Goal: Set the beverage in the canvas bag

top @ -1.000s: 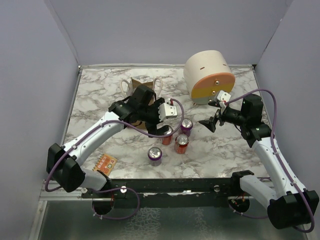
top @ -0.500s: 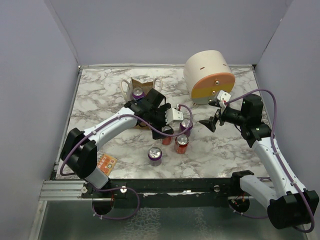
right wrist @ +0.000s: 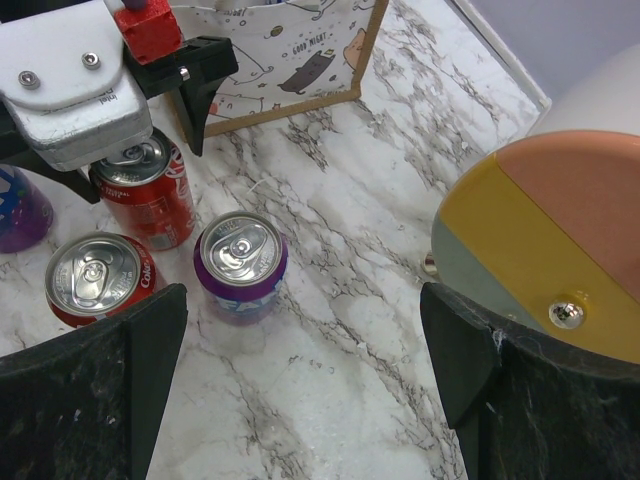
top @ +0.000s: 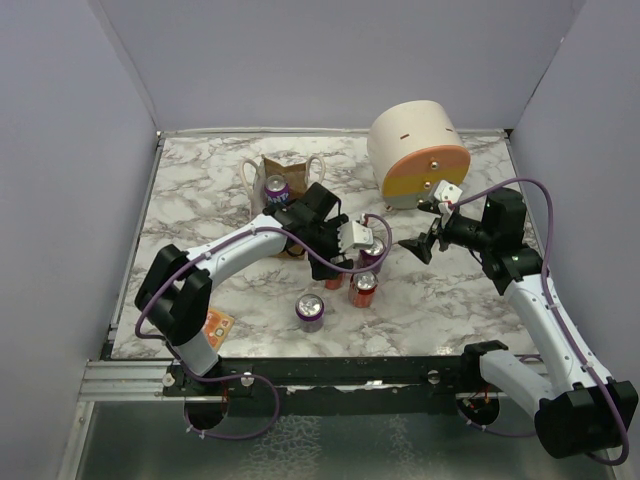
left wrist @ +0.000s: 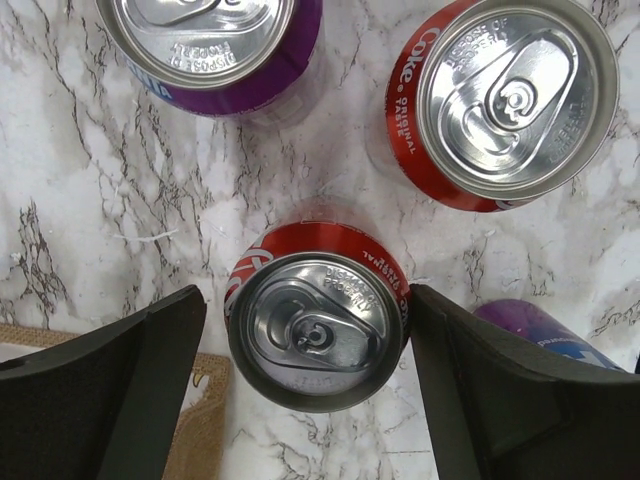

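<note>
The canvas bag (top: 290, 166) stands at the back left with a purple can (top: 277, 187) inside it; its printed face (right wrist: 290, 50) and a tan corner (left wrist: 200, 430) also show. My left gripper (top: 338, 262) (left wrist: 305, 300) is open, its jaws on either side of an upright red can (left wrist: 318, 330) (right wrist: 145, 195). The right jaw is at the can's rim and the left one stands a little off it. Close by stand a second red can (top: 362, 288) and two purple cans (top: 372, 252) (top: 310, 311). My right gripper (top: 425, 240) (right wrist: 300, 320) hovers open and holds nothing.
A large cream cylinder with an orange-yellow face (top: 418, 150) (right wrist: 545, 230) stands at the back right, close to my right gripper. A small orange card (top: 212, 326) lies near the front left edge. Grey walls enclose the marble table (top: 440, 300).
My left gripper moved right and down over the red can, its jaws narrowing. The right arm has not moved.
</note>
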Motion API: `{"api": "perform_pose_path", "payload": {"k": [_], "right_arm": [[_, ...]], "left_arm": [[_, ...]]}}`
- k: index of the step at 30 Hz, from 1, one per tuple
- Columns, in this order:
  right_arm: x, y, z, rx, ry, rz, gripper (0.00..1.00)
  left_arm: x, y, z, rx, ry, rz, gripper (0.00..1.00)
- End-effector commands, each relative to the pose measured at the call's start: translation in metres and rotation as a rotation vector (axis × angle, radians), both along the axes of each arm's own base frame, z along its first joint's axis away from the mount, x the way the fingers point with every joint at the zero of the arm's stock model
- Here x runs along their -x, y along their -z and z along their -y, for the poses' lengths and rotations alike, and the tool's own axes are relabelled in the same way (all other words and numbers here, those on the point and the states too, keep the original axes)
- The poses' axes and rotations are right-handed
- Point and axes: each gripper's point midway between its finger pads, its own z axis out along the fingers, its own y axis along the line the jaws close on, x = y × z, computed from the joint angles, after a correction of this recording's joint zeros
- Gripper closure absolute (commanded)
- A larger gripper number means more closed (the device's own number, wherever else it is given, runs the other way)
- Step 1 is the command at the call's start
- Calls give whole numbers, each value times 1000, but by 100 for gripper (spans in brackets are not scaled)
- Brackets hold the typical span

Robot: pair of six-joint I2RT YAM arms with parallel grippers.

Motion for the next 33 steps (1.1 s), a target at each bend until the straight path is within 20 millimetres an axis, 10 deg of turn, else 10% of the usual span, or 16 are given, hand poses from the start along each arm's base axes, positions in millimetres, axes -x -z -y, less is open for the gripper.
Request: {"api": "perform_pose_path", "payload": {"k": [1, 11, 24, 33], "right_arm": [[-1, 0, 4, 9, 18, 14, 0], [-1, 0, 4, 8, 19, 16, 0], [-3, 1, 5, 12, 25, 15, 0], [-6, 6, 6, 21, 34, 5, 0]], "left_arm": [[4, 4, 9, 31, 13, -24, 21], [4, 2, 13, 60, -2, -36, 37], [12, -35, 15, 144, 16, 6, 99], [13, -94, 4, 162, 42, 110, 100]]}}
